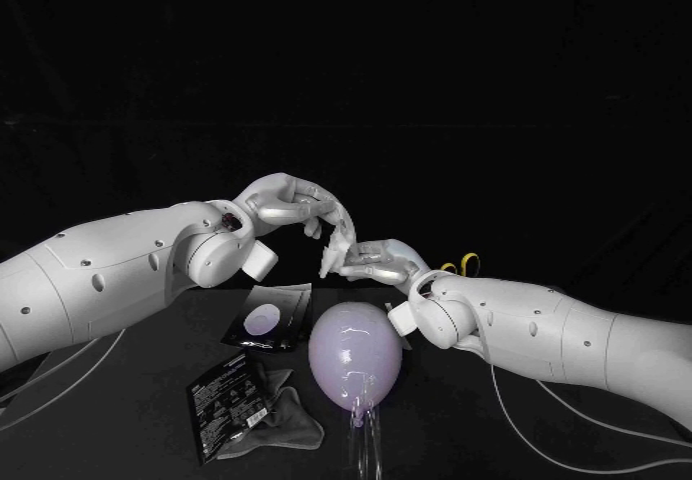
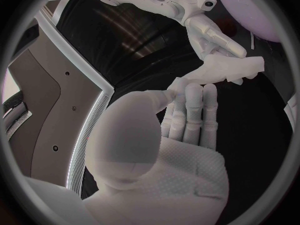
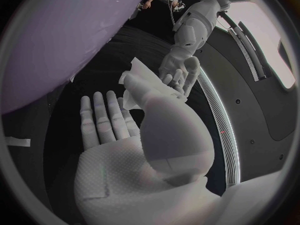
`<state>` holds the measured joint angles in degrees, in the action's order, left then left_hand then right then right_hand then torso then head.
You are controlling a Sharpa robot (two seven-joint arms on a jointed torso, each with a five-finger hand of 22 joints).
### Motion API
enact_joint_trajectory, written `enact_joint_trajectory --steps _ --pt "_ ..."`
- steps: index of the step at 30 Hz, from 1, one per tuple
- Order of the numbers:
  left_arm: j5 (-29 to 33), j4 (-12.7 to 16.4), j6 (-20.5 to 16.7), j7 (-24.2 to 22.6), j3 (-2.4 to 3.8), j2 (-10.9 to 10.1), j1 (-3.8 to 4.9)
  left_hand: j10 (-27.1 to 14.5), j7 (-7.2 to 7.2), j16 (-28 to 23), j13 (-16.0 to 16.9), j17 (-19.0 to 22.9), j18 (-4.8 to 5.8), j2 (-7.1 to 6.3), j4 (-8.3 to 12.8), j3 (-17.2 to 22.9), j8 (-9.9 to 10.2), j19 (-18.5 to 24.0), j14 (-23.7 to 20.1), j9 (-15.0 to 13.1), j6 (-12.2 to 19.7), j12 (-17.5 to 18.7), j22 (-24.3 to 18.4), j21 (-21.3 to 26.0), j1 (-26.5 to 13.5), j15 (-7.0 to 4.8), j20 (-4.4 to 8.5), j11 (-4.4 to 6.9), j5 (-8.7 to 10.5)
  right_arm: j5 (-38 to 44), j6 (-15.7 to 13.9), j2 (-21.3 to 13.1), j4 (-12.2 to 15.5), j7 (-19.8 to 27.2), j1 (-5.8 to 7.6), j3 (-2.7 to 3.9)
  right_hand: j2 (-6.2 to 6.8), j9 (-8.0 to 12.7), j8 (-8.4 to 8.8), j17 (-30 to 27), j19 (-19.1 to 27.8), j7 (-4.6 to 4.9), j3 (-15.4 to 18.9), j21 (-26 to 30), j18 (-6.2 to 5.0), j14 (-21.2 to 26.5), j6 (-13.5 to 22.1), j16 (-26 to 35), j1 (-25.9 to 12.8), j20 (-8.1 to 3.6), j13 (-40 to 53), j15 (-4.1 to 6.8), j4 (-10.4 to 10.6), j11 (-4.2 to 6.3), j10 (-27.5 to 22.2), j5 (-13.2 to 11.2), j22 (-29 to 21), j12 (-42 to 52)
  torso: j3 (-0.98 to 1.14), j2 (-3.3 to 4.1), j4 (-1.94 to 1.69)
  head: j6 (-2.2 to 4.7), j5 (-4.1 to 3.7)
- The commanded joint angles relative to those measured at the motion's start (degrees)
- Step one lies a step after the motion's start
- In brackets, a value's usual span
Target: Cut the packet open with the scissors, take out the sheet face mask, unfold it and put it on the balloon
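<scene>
Both hands hover over the table (image 1: 476,425), the left pinching the mask (image 1: 340,240), which hangs between them as a narrow, still-folded white strip: the left hand (image 1: 289,207) grips its upper end, and the right hand (image 1: 378,262) is still part open at its lower end. The balloon (image 1: 353,358) lies on the table just below the right hand, with nothing between it and the mask. A dark packet (image 1: 271,318) with a pale oval lies just left of the balloon. A second packet (image 1: 227,400) lies nearer the robot, beside a crumpled grey cloth (image 1: 286,425). The scissors (image 1: 464,266) show yellow loops behind the right wrist, mostly hidden by that arm.
</scene>
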<state>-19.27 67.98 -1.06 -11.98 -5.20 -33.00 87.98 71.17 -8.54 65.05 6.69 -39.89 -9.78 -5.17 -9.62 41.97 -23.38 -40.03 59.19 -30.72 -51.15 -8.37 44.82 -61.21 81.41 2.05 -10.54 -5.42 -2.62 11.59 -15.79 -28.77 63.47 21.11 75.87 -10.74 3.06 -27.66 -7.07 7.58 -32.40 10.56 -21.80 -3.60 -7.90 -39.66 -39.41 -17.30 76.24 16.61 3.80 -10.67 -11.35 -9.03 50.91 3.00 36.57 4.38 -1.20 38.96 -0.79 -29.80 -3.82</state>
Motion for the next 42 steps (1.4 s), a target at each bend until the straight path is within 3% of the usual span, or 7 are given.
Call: enact_joint_trajectory --steps 1,3,5,12,22,29,42 --pt "0.66 0.2 1.12 -0.52 0.1 0.13 0.13 0.1 -0.45 0.46 0.08 -0.1 -0.66 -0.16 -0.06 0.25 -0.39 0.05 0.34 -8.05 -0.14 0.25 0.06 -0.41 0.59 -0.08 0.49 0.12 -0.18 -1.57 0.57 -0.13 0.24 2.16 0.17 0.08 -0.92 0.07 -0.64 -0.12 -0.03 0.29 -0.02 0.06 0.06 -0.49 -1.12 0.37 -0.08 -0.03 -0.07 -0.49 -0.35 -0.07 1.05 -0.28 -0.77 -0.01 -0.09 0.02 0.0 0.11 -0.08" --pt "0.66 0.24 1.17 -0.51 0.1 0.12 0.13 0.1 -0.45 0.46 0.08 -0.1 -0.66 -0.16 -0.06 0.25 -0.39 0.05 0.34 -8.05 -0.14 0.25 0.06 -0.41 0.59 -0.08 0.49 0.12 -0.18 -1.89 0.4 -0.31 0.33 2.43 0.23 0.1 -1.03 0.09 -0.74 -0.14 -0.1 0.31 -0.08 0.05 -0.02 -0.71 -1.41 0.38 -0.08 -0.02 -0.06 -0.5 -0.42 -0.14 1.31 -0.28 -1.02 0.01 -0.08 0.02 0.01 0.1 -0.05" --pt "0.67 0.31 1.2 -0.48 0.1 0.09 0.13 0.1 -0.45 0.59 0.09 -0.1 -0.66 -0.16 -0.06 0.25 -0.38 0.04 0.37 -8.08 -0.14 0.26 0.11 -0.48 0.59 -0.08 0.5 0.12 -0.18 -2.21 0.37 -0.47 0.39 2.67 0.28 0.11 -1.93 -0.02 -1.76 0.02 -0.41 0.28 -0.93 0.03 -0.76 -2.53 -3.89 -0.12 0.03 -0.12 0.12 -0.14 -0.56 -1.25 4.03 -0.25 -1.88 0.92 -0.06 0.02 0.01 0.07 0.04" --pt "0.66 0.27 1.25 -0.38 0.1 0.05 0.13 0.11 -0.45 0.7 0.11 -0.1 -0.66 -0.15 -0.06 0.25 -0.37 0.04 0.39 -8.11 -0.14 0.27 0.15 -0.54 0.59 -0.08 0.5 0.12 -0.18 -2.76 0.73 -0.74 0.7 3.16 0.35 0.14 -2.09 0.93 -1.83 -0.28 -1.34 0.0 -3.3 -0.01 -1.61 -4.1 -6.34 0.38 -0.8 0.08 -0.2 -0.01 -1.18 -1.87 6.81 -0.25 -4.04 0.61 0.0 0.0 0.0 0.17 0.04" --pt "0.75 -0.25 1.18 -0.4 0.1 0.06 0.13 0.11 -0.45 0.92 0.13 -0.11 -0.67 -0.14 -0.04 0.25 -0.36 0.01 0.45 -8.16 -0.14 0.3 0.22 -0.67 0.61 -0.09 0.52 0.13 -0.18 -2.82 1.3 -1.4 0.39 2.96 0.45 0.17 -2.26 1.62 -1.64 -0.6 -1.65 -0.12 -5.61 0.0 -1.57 -4.45 -7.58 1.07 -1.2 0.1 -0.25 -0.06 -1.64 -2.05 7.82 -0.29 -5.5 -0.1 -0.07 0.03 0.05 0.32 -0.05" --pt "0.82 -0.37 1.13 -0.39 0.1 0.11 0.13 0.11 -0.46 1.24 0.16 -0.29 -0.68 -0.1 -0.02 0.26 -0.34 -0.03 0.63 -8.22 -0.13 0.33 0.32 -0.82 0.65 -0.09 0.55 0.12 -0.18 -2.48 1.99 -1.66 -0.08 2.11 0.47 0.17 0.12 2.66 -0.48 -1.36 -1.65 0.5 -5.3 0.05 -0.81 -2.56 -6.94 2.96 -2.25 0.14 -0.33 -1.13 -2.54 -3.68 3.63 -0.26 -7.28 -1.0 -0.03 0.03 0.0 0.35 -0.06" --pt "0.84 -0.4 1.15 -0.24 0.09 0.18 0.13 0.16 -0.47 1.91 0.22 -0.89 -0.69 -0.07 0.0 0.26 -0.32 -0.1 1.12 -8.32 -0.12 0.35 0.46 -1.06 0.68 -0.1 0.6 0.12 -0.18 -2.53 2.89 -1.47 -0.23 1.89 0.47 0.17 -0.09 3.25 0.11 -1.71 -1.71 0.56 -4.01 -0.04 -0.21 -1.85 -6.7 3.93 -3.1 0.06 -0.19 -1.62 -2.08 -4.22 1.96 -0.28 -8.89 -0.76 -0.06 0.05 0.02 0.23 -0.17"
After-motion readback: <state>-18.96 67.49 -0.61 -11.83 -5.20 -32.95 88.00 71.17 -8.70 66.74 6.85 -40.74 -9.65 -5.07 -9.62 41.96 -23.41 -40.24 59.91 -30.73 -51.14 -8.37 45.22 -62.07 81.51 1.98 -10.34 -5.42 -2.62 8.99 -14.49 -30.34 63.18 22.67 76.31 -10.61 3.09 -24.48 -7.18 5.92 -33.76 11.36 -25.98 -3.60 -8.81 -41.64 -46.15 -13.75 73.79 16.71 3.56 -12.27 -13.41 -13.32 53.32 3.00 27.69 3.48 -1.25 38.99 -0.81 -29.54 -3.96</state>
